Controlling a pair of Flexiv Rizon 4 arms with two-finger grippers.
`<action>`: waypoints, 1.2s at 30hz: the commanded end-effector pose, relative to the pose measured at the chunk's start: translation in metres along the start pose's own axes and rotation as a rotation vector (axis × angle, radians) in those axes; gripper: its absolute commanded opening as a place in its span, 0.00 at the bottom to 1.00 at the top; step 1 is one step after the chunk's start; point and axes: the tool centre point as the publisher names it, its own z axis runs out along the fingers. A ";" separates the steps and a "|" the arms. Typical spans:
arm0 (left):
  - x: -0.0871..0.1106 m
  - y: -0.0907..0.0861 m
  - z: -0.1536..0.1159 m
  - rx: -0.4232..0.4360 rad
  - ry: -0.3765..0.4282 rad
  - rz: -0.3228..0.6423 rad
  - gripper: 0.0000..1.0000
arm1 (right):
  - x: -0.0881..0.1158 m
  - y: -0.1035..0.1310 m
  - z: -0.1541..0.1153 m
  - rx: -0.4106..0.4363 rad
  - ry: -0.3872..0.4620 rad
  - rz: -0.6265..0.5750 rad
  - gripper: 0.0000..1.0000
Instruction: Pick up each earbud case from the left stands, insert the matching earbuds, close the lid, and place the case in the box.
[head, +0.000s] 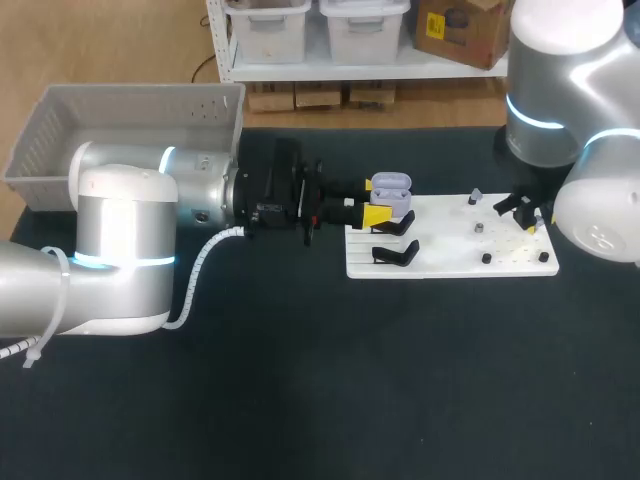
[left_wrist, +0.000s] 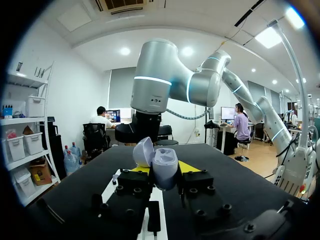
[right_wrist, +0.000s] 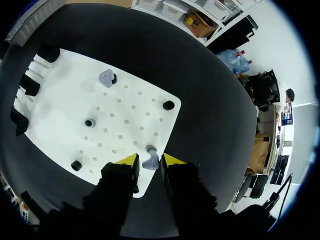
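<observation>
A lilac earbud case (head: 392, 187) with its lid up is held over the left end of the white board (head: 450, 262). My left gripper (head: 383, 200) is shut on it. In the left wrist view the case (left_wrist: 162, 167) sits between the yellow tips of that gripper (left_wrist: 164, 171). My right gripper (right_wrist: 149, 160) stands at the board's right edge, closing on a lilac earbud (right_wrist: 150, 163) resting on its peg. A second earbud (right_wrist: 106, 77) sits on a peg farther ahead. From above, the right gripper (head: 527, 212) is low over the board.
Two black stands (head: 395, 255) are empty on the board's left part, under and beside the case. Small black pegs (right_wrist: 168, 105) dot the board (right_wrist: 135, 107). A grey basket (head: 130, 125) stands at the back left. Black tabletop lies in front of the board.
</observation>
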 end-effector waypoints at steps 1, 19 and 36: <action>0.001 0.001 0.000 0.000 -0.001 0.000 0.00 | 0.000 0.001 0.002 0.006 0.000 0.004 0.08; 0.001 0.001 0.000 0.000 -0.001 0.000 0.00 | 0.019 0.023 -0.076 0.028 -0.055 0.126 0.00; 0.001 0.001 0.000 0.000 -0.001 0.000 0.00 | 0.034 0.117 -0.193 -0.069 -0.031 0.350 0.00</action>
